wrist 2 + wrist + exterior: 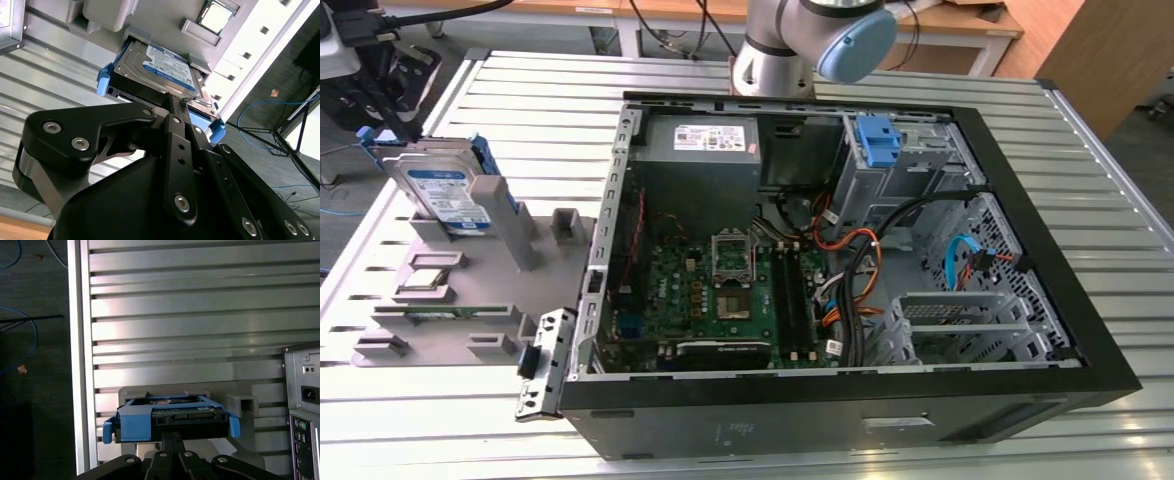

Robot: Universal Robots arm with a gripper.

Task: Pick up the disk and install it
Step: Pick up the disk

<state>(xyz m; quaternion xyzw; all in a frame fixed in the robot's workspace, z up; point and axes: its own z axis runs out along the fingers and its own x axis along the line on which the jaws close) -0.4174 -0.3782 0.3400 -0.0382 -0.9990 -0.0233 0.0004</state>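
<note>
**Op:** Status on the task part?

**Eng:** The silver rectangular hard disk (447, 190), with a white-and-blue label and blue plastic side rails, stands on edge in a slot of the grey moulded fixture tray (480, 310). That's at the exterior view's left, on the slatted aluminium table (720, 75). It is not installed; the open black computer case (787, 425) sits beside the tray.

**Op:** Jaws?

**Eng:** On the black linkage gripper (175, 102) the fingers are together with nothing between them. In both wrist views your tips line up with the disk's near edge. I can't tell whether they touch it.

**Op:** What does each camera give me?

**Eng:**
- **Second wrist view:** you get the disk's label face, plus a square silver processor chip (215, 15) seated in the tray.
- **First wrist view:** you see the disk end-on, its connector edge framed by the blue rails, and the case's grey rear panel (302, 385) with ports.
- **Exterior view:** you get the case interior. That means the green motherboard (720, 300), a grey power-supply box (700, 170) with a white label, and a bare blue plastic bracket (878, 140) at the drive cage. The arm's grey-and-blue joint (807, 40) is behind the case.
</note>
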